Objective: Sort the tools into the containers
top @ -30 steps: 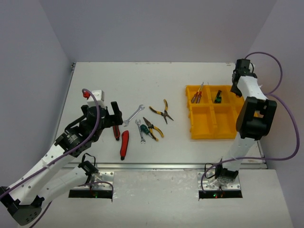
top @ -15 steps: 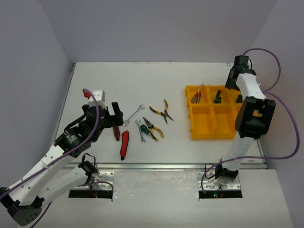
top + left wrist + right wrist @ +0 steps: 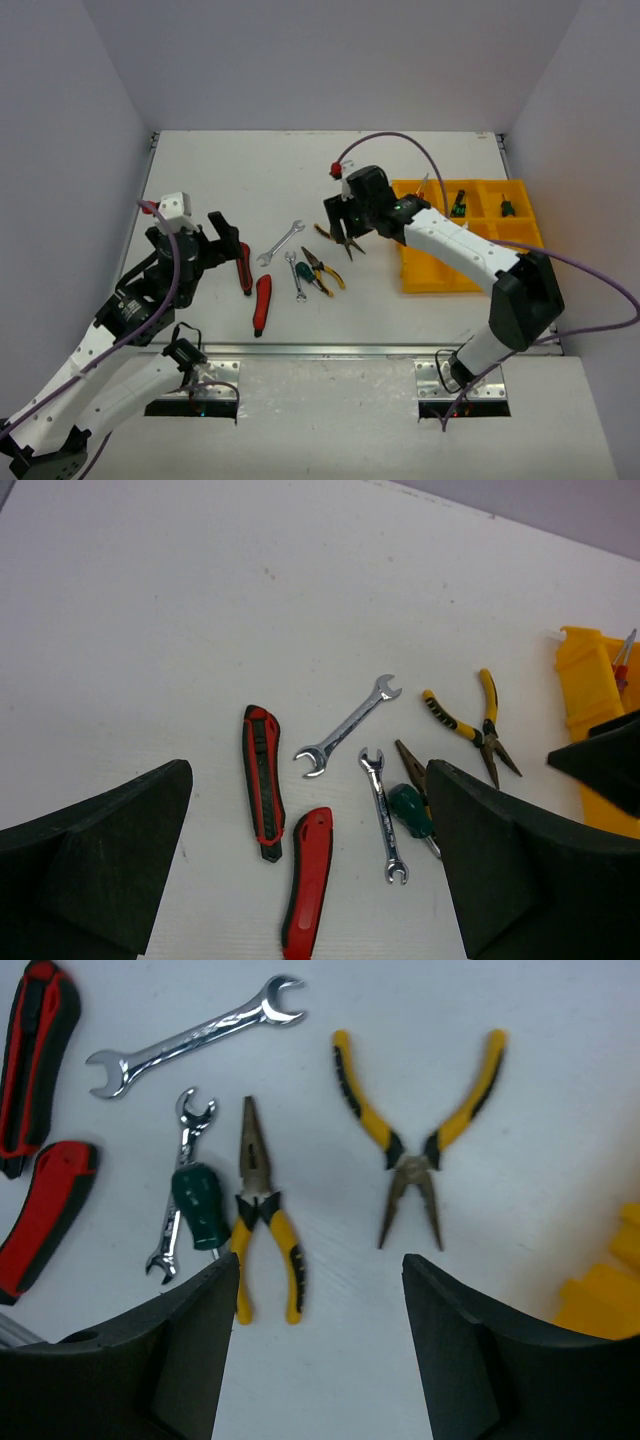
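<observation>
Hanging wide open and empty, the left gripper (image 3: 230, 240) is sitting far left of the bright yellow plastic six-compartment tray (image 3: 440, 272), having drawn slightly further from it than a second ago. The right gripper (image 3: 318, 1265), which was over the tray's far right corner then, is now hovering just off the tray's left side. Its jaws are standing apart with nothing between them.

The loose tools are lying where they were, all left of the tray. Nearest is a red utility knife (image 3: 308, 880). A black-and-red utility knife (image 3: 262, 795) is lying just beyond it, furthest from the tray. Closer to the tray, a short silver wrench (image 3: 383, 815) is touching a green-handled screwdriver (image 3: 203, 1205), with closed yellow-black needle-nose pliers (image 3: 262, 1225) beside that. Beyond them a longer silver wrench (image 3: 190, 1035) is lying aslant, and spread yellow-black pliers (image 3: 415, 1150) are lying right under the right gripper.

In the tray's far row, thin screwdriver shafts (image 3: 426, 184) are poking out past the right arm. A green-handled tool (image 3: 459, 203) is resting in the middle compartment, and a small dark-green tool (image 3: 507, 208) is newly showing in the right one.

The white table (image 3: 300, 165) is giving open room beyond the tools, up to its far edge.
</observation>
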